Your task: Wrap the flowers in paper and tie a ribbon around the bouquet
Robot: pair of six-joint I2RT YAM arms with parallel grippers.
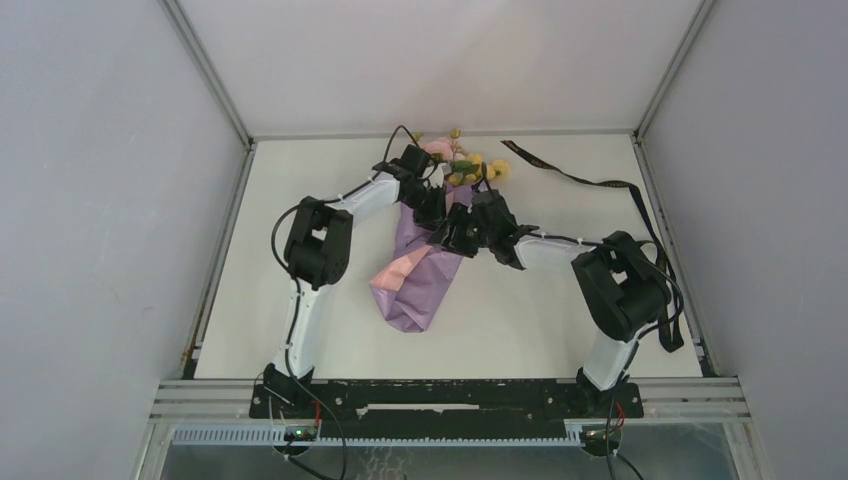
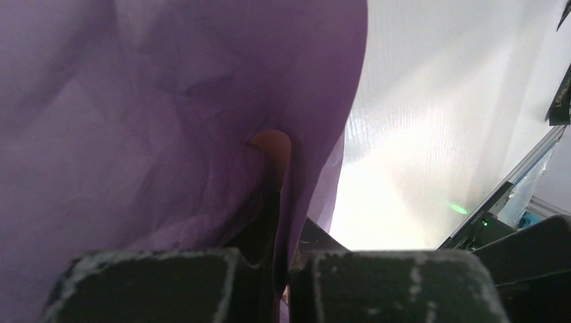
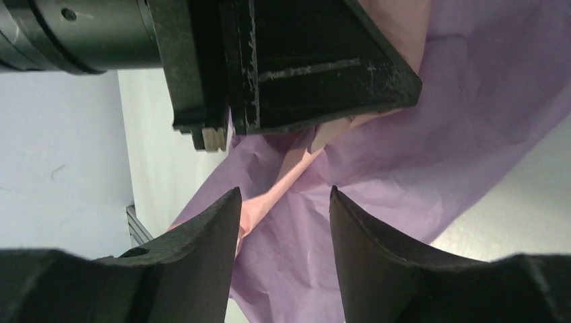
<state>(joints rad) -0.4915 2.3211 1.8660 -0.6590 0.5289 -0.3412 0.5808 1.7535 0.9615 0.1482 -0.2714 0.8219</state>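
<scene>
Top and wrist views, bouquet stage. A bouquet (image 1: 428, 262), formed of a creased lilac-purple sheet of wrapping paper (image 1: 418, 298) rolled into a cone around a small bunch of artificial pink and yellow flowers (image 1: 462, 162), lay on the white desk (image 1: 530, 320) about midway between its left and right edges. The blossoms pointed toward the far edge and the narrow end toward the near edge. A paler pink reverse side of the paper showed along the cone's left flank. The left gripper (image 2: 283, 215) was closed on a fold of the paper at the upper part of the cone, with the sheet pinched between its two black fingers. The right gripper (image 3: 283, 202) hung just beside it over the cone, its jaws parted and nothing held between them; whether its fingers touched the paper could not be told. A long, narrow, nearly black ribbon (image 1: 590, 182) lay loose, running from near the blossoms at the far edge toward the far right corner and on along the right edge.
</scene>
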